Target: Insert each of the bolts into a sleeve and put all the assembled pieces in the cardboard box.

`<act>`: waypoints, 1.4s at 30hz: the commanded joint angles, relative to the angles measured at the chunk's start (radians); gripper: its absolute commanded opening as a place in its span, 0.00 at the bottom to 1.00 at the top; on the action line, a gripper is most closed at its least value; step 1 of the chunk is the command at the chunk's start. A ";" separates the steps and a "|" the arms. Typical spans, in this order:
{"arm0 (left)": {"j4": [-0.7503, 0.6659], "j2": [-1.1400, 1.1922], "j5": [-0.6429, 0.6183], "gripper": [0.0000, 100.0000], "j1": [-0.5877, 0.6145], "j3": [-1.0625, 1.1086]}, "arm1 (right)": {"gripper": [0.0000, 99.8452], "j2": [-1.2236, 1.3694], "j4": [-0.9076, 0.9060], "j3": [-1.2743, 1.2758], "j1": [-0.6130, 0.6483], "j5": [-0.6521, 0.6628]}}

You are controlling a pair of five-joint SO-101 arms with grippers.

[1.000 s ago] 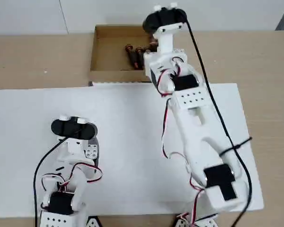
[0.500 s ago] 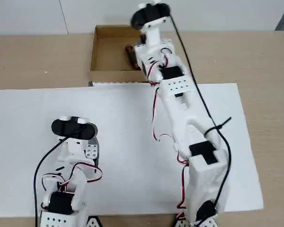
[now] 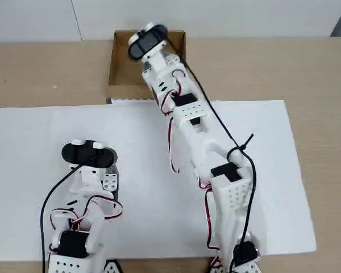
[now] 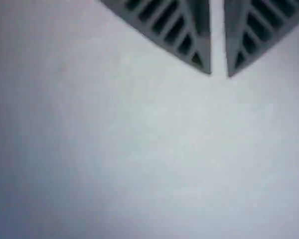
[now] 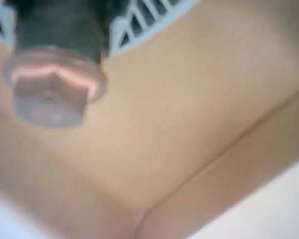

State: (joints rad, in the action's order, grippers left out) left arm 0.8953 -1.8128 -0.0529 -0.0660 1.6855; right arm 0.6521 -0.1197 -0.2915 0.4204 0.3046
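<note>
Right gripper (image 5: 72,12) clenched on a dark sleeve (image 5: 55,32) with the bolt (image 5: 52,92) already pushed in, its coppery hex head sticking out toward the camera. The piece hangs low over the tan floor of the box (image 3: 118,63), not touching from what shows. The high view has the right arm stretched across the white paper (image 3: 40,170) so its wrist sits over the box's near edge. That fits the drop-off step: the piece is carried inside the walls so it lands in the box, not on the table (image 3: 318,68). Grip looks to be on the sleeve rather than the head, likely so the bolt can't slide out on the way. Left gripper (image 4: 218,72) is parked just above the paper, jaws drawn almost together with nothing between them; the left arm is folded near its base, well apart from the box, probably to keep out of the right arm's way. Next call, as a guess: open over the floor, away from the wall crease. Risk: the piece rolls on landing.
</note>
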 commanded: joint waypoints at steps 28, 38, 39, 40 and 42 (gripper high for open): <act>0.005 -0.009 0.005 0.01 0.006 -0.005 | 0.01 -0.016 -0.096 -0.160 0.007 0.060; 0.005 -0.009 0.005 0.01 0.006 -0.005 | 0.00 -0.213 -0.289 -0.189 -0.025 0.101; 0.005 -0.009 0.005 0.01 0.006 -0.005 | 0.00 -0.237 -0.314 -0.189 -0.033 0.101; 0.005 -0.009 0.005 0.01 0.006 -0.005 | 0.00 -0.262 -0.337 -0.189 -0.042 0.101; 0.005 -0.009 0.005 0.01 0.006 -0.005 | 0.00 -0.312 -0.389 -0.189 -0.056 0.101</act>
State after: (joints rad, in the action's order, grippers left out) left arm 0.8953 -1.8128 -0.0529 -0.0660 1.6855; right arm 0.4710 -0.4496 -0.4266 0.3913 0.3936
